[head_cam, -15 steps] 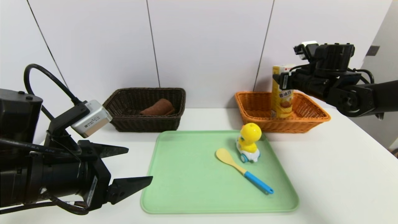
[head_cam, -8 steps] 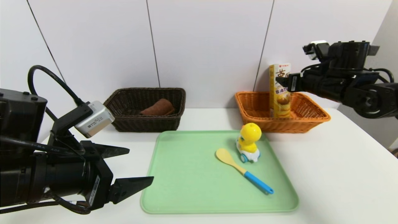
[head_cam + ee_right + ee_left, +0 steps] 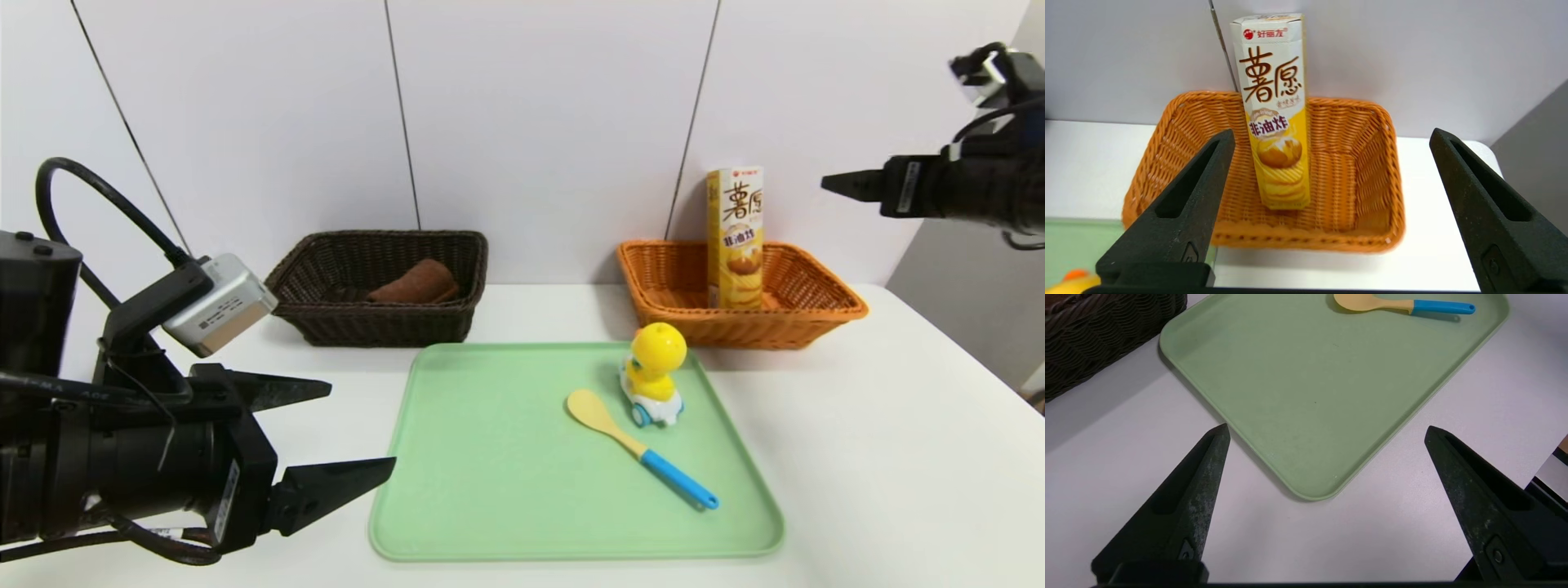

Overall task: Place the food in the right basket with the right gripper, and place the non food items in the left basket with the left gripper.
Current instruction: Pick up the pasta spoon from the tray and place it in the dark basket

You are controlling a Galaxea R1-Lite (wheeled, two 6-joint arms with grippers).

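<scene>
Snack carton stands upright in the orange basket, toward its back wall, rising well above the rim. I read large brown Chinese characters on its face, a red logo strip at the top, and a picture of stacked chips lower down. My right gripper hangs in the air, apart from the carton, up at the height of its top and off to its right; in the right wrist view its jaws stand wide with the carton seen between them, not touched.

My left gripper hangs well above the white table, just off the near left corner of the green tray, jaws wide and empty. The tray's raised rim runs between the fingertips in the left wrist view.

On the tray, the duck toy stands near the far right corner; the spatula lies flat just beside it, blue handle pointing toward the near right edge. Open tray floor lies between my left gripper and both.

A rolled brown towel lies in the dark brown basket.
</scene>
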